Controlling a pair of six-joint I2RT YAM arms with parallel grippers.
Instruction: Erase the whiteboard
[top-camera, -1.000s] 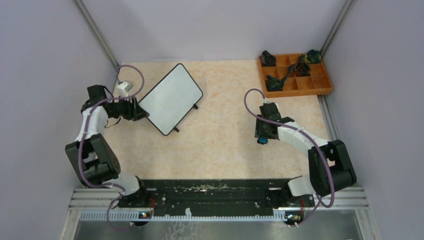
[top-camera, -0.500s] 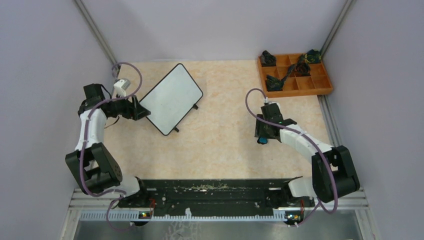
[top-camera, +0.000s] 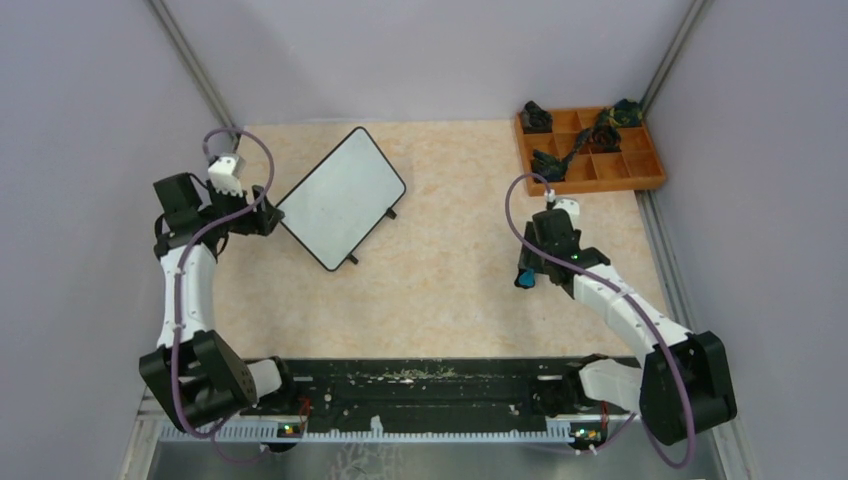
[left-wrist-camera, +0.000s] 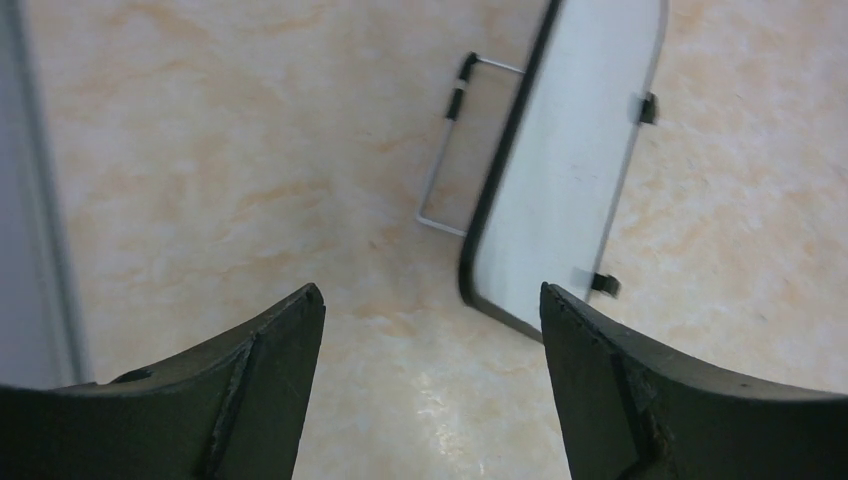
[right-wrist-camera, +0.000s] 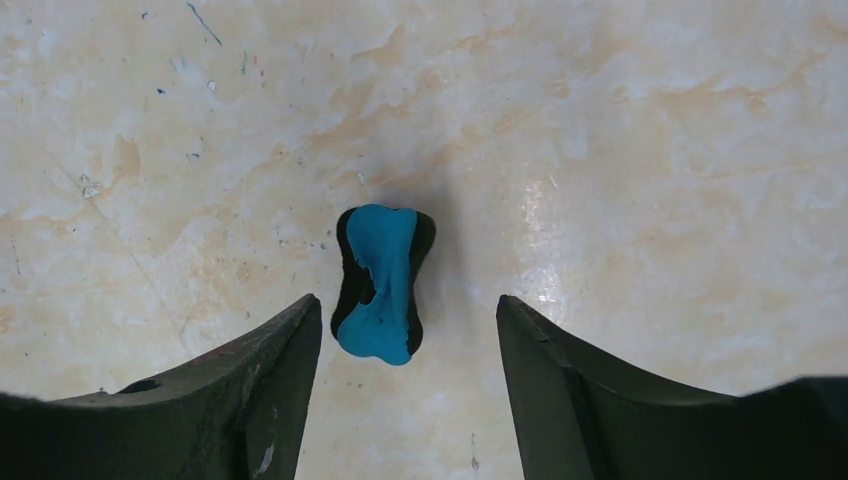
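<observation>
- The left gripper (left-wrist-camera: 430, 295) hangs released, jaws wide and empty, just off the left corner of the whiteboard (top-camera: 340, 197) and not touching it.
- If that arm is meant to steady the board, I'd pinch the black frame at that corner. I'd avoid the thin wire stand (left-wrist-camera: 440, 170) that sticks out on its left.
- The whiteboard lies at the far left of the worktop (top-camera: 440, 290), turned on a diagonal, with its two little feet (top-camera: 390, 213) on the right-hand edge.
- Its face looks blank from above. The left wrist view sees it at a slant, so I cannot say faint marks are gone.
- The right gripper (right-wrist-camera: 410, 300) is also released. It sits over the blue eraser (right-wrist-camera: 378, 280), a jaw on each side and clear of it.
- The eraser lies on the worktop, well apart from the board.
- To lift it well, I reckon the gripper should drop straight down and close across the narrow waist.
- Its wiping face is hidden underneath.
- The orange tray (top-camera: 590, 185) at the far right holds dark lumps I cannot make out.
</observation>
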